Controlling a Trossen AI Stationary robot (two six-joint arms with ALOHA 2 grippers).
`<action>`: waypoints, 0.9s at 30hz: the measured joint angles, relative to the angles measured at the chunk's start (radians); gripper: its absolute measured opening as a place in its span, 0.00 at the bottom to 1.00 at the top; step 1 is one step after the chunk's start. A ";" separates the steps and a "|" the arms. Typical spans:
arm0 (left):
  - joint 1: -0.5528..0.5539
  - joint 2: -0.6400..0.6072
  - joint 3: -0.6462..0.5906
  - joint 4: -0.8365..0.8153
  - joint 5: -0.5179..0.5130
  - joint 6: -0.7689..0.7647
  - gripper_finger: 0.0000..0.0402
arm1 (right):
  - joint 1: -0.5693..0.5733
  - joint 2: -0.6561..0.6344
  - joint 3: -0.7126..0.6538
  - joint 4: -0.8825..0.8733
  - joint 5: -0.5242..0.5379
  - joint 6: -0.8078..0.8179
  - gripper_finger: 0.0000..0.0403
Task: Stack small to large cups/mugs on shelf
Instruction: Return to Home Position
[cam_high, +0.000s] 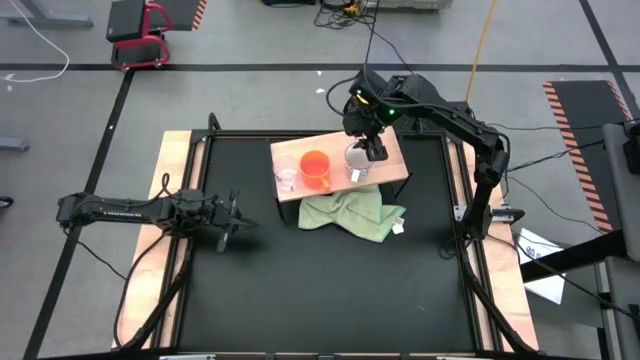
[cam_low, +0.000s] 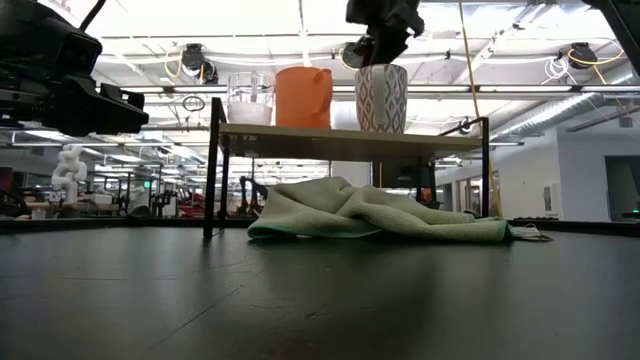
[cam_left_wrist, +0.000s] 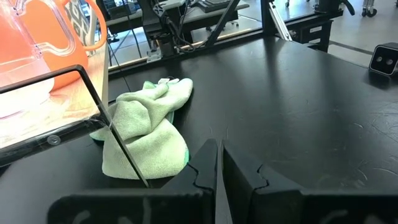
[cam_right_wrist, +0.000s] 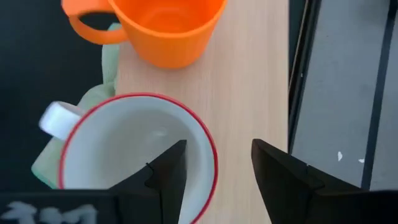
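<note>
Shelf (cam_high: 394, 175) carrying glass cup (cam_high: 287, 173), orange mug (cam_high: 315, 168), white mug (cam_high: 356, 167) in a row. Right gripper (cam_high: 372, 151) just above white mug, fingers spread; left gripper (cam_high: 234, 221) aside, fingers pressed together. Only homing left, likely.

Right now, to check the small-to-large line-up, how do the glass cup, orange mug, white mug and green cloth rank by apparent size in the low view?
1. green cloth, by far the widest.
2. orange mug and white mug: they look about alike, so I won't rank them.
3. glass cup, smallest.
</note>
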 joint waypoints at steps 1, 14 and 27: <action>0.000 0.000 0.000 0.000 0.000 0.000 0.06 | 0.000 -0.001 0.013 -0.008 0.000 0.005 0.42; 0.000 0.000 0.000 0.007 0.000 0.000 0.06 | 0.049 -0.019 0.045 -0.116 0.002 0.024 0.42; 0.000 0.000 0.000 0.008 0.000 -0.004 0.06 | 0.090 -0.027 0.045 -0.114 0.060 0.003 0.09</action>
